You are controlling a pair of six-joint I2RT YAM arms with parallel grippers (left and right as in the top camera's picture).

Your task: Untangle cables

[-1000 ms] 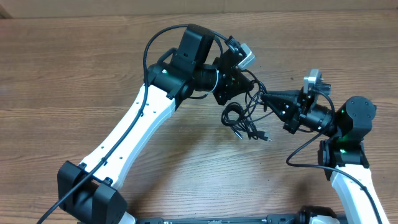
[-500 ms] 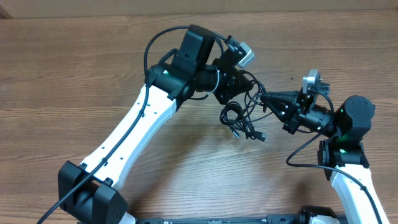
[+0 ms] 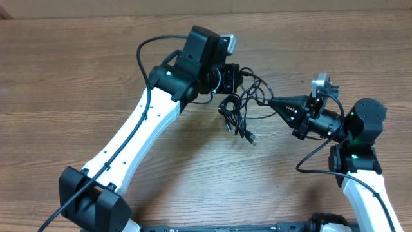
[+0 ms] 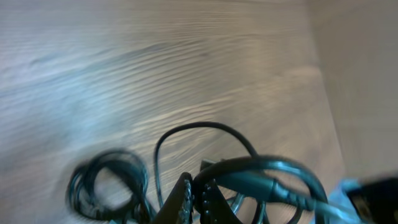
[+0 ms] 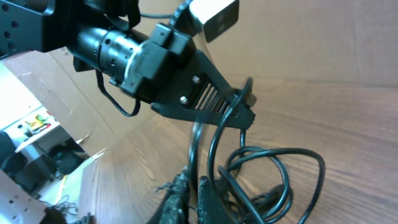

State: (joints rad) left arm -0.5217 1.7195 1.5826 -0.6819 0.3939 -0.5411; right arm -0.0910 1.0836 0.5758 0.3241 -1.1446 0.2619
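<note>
The cables [image 3: 237,115] are thin black cords bunched in loops between my two grippers above the wooden table [image 3: 77,77]. A plug end [image 3: 252,138] trails toward the front. My left gripper [image 3: 241,78] is shut on a looped cord at the bunch's upper left. In the left wrist view its jaws [image 4: 198,190] pinch a thick loop [image 4: 261,171], with a small coil [image 4: 106,186] to the left. My right gripper [image 3: 271,103] is shut on a strand at the bunch's right side. In the right wrist view that strand [image 5: 198,140] runs up to the left gripper [image 5: 244,112].
A tan cardboard wall [image 3: 322,6] stands along the table's far edge. The table's left edge [image 5: 74,165] shows in the right wrist view, with clutter below it. Thick black wires [image 3: 151,48] arch over the left arm.
My left gripper has turned and drawn back to the left, dragging the bunch and its trailing plug end leftward. The right gripper has held its place, still shut on its strand.
</note>
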